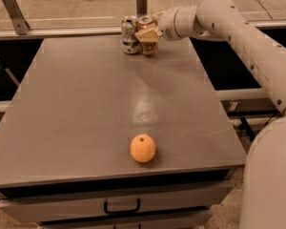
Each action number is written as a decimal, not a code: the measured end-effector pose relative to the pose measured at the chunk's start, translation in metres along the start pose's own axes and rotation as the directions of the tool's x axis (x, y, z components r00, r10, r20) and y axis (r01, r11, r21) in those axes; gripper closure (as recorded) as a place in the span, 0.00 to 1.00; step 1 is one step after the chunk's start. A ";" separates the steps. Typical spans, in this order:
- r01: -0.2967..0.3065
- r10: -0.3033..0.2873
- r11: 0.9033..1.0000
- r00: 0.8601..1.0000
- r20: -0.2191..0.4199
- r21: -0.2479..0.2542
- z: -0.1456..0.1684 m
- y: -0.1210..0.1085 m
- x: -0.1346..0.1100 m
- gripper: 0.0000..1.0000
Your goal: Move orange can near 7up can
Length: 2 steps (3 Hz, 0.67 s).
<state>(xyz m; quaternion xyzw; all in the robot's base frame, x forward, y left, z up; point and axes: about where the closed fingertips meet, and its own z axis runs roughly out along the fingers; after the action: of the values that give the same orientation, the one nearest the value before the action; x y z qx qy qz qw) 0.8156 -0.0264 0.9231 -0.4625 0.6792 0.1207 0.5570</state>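
Note:
The orange can [147,46], copper-orange with a silver top, stands upright at the far edge of the grey table [86,109]. The 7up can [129,35], silver-white with green marks, stands right beside it on its left, nearly touching. My gripper [148,34] reaches in from the right and is around the orange can, its tan fingers [144,35] across the can's upper part. The can's middle is hidden by the fingers.
A round orange fruit [143,148] lies near the table's front edge. A drawer with a black handle [121,208] sits below the tabletop. A metal rail [62,31] with posts runs behind the table. My white arm [248,37] spans the right side.

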 end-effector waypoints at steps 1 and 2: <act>-0.010 0.010 1.000 1.000 0.009 -0.008 -0.001 0.006 0.000 0.00; -0.019 0.019 1.000 1.000 0.018 0.003 -0.011 0.010 0.002 0.00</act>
<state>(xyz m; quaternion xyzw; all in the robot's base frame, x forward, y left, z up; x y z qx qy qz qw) 0.8013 -0.0290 0.9219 -0.4541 0.6785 0.1292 0.5628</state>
